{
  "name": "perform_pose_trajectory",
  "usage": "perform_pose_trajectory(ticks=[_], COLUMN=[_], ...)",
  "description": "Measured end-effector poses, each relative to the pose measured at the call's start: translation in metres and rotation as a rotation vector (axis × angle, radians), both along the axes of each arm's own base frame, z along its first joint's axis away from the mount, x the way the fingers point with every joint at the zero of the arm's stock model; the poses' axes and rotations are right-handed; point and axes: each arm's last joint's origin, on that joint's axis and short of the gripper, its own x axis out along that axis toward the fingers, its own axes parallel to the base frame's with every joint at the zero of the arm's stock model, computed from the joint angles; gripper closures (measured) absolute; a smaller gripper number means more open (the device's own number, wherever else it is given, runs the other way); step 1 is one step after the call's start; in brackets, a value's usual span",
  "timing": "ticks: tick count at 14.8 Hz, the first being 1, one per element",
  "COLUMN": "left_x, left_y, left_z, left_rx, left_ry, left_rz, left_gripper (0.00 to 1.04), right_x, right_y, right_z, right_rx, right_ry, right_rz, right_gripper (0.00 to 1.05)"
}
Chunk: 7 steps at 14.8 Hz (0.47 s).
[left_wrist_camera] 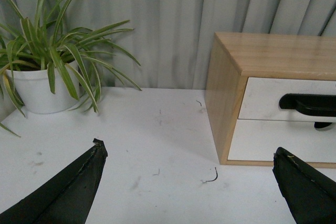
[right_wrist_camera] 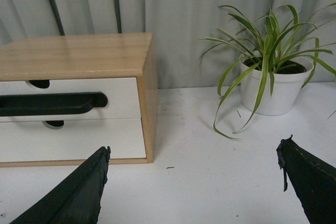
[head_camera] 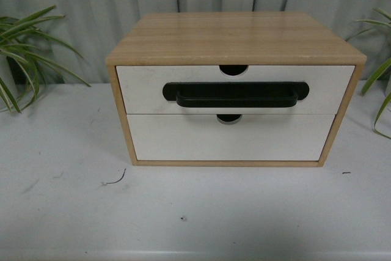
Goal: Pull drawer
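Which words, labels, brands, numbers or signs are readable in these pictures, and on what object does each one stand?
None. No readable text, label, number or sign shows on the drawer, its black handle, the wooden cabinet, the white plant pots or the table.

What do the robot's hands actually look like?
Only the wrist views show them. The left gripper and right gripper each have two matte black, wedge-shaped fingers tapering to slightly ragged tips. No cables, markings or arm links are visible.
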Motion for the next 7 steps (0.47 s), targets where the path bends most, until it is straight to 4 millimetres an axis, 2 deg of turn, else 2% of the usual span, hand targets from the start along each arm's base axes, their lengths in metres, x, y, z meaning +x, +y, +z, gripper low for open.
perform_pose_trajectory(ticks=[7], left_x=[0.0000], left_y=[0.0000], left_z=[0.0000], left_rx=[0.000], left_ry=[0.000], left_rz=[0.000], left_gripper=[0.07], right_x=[0.0000], right_y=[0.0000], right_z=[0.0000], right_rx=[0.000], right_ry=[0.000], right_rz=[0.000], right_gripper=[0.06])
